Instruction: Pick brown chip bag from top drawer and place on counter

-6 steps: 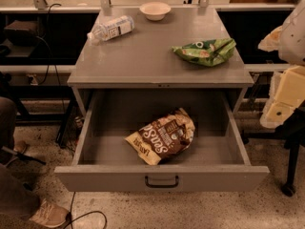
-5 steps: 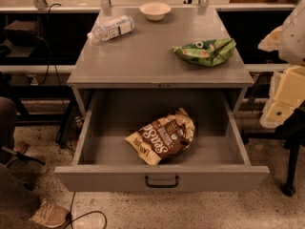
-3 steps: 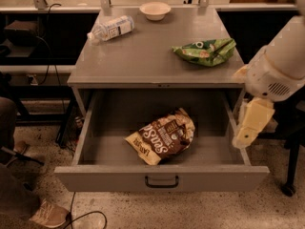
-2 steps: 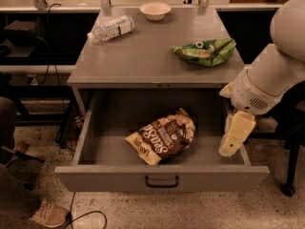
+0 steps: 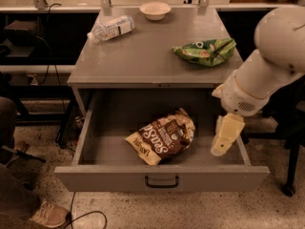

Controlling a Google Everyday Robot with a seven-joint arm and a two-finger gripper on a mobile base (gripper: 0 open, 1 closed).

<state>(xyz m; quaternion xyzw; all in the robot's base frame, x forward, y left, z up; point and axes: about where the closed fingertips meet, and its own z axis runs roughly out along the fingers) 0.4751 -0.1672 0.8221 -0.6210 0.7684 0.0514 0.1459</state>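
Observation:
The brown chip bag [image 5: 162, 136] lies flat in the middle of the open top drawer [image 5: 162, 178], with its white lettering up. The drawer is pulled far out from under the counter [image 5: 143, 51]. My gripper [image 5: 225, 136] is pale yellow and hangs from the white arm [image 5: 267, 66] over the right side of the drawer. It is to the right of the bag, apart from it, and holds nothing that I can see.
On the counter are a green chip bag [image 5: 205, 50] at the right, a plastic water bottle [image 5: 110, 27] lying at the back left, and a small white bowl [image 5: 155, 9] at the back. A person's leg and shoe [image 5: 45, 213] are at the lower left.
My arm has swung in from the right edge toward the left and down. The gripper now hangs over the drawer's right side. The bag and the drawer have not moved.

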